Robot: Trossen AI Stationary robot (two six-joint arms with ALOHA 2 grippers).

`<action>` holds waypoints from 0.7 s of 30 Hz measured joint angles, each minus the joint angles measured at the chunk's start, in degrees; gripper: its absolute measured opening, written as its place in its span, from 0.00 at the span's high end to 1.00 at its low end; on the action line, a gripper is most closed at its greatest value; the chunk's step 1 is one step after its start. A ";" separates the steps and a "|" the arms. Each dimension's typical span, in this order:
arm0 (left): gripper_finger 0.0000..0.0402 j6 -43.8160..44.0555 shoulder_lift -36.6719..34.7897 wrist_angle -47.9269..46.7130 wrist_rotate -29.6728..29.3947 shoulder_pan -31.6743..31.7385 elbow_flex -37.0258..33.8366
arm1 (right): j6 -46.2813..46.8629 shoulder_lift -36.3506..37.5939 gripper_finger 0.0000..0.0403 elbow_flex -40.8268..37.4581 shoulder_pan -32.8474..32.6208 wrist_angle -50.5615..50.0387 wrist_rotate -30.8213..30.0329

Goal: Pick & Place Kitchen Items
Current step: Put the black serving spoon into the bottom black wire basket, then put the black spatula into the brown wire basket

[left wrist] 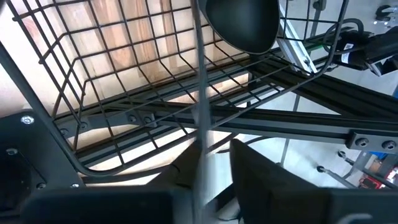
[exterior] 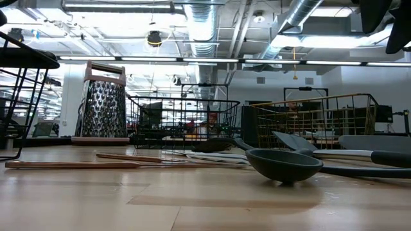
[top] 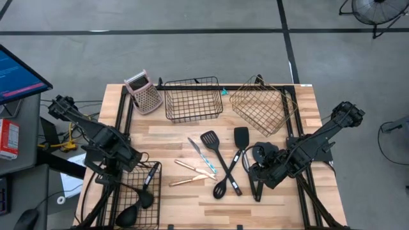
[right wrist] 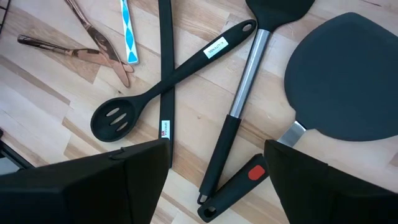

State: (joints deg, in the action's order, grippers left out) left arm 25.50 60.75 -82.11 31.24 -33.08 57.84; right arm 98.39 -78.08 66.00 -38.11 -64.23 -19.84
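At the table's front-left corner, the left gripper [top: 131, 163] hangs over a black wire basket [top: 137, 198] that already holds dark utensils, 1 a ladle [top: 128, 214]; the left wrist view shows a slim handle [left wrist: 200, 124] running up between the fingers to a black spoon bowl [left wrist: 242, 25] over the basket's mesh, but whether the fingers pinch it or have let go I cannot tell; at the back edge stand a pink-handled grater [top: 142, 91], a second black wire basket [top: 193, 98] and a copper wire basket [top: 263, 105]; on the bare wood in the middle lie 2 copper-coloured pieces [top: 192, 172], a silver-teal piece [top: 199, 152], a slotted turner [top: 217, 153], a slotted spoon [top: 225, 180] crossing it, and a spatula [top: 241, 142]; just right of these, the right gripper [top: 265, 169] hovers high with its fingers spread wide and holding nothing, above a broad black turner [right wrist: 342, 81] lying on the table.
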 joint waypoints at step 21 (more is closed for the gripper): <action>0.67 6.70 0.00 11.95 -8.46 3.74 4.46 | -4.08 0.00 0.36 0.00 4.67 1.35 0.09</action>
State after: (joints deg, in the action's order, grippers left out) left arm 32.19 60.75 -70.16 22.78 -29.34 62.30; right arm 94.31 -78.08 66.00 -33.44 -62.88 -19.75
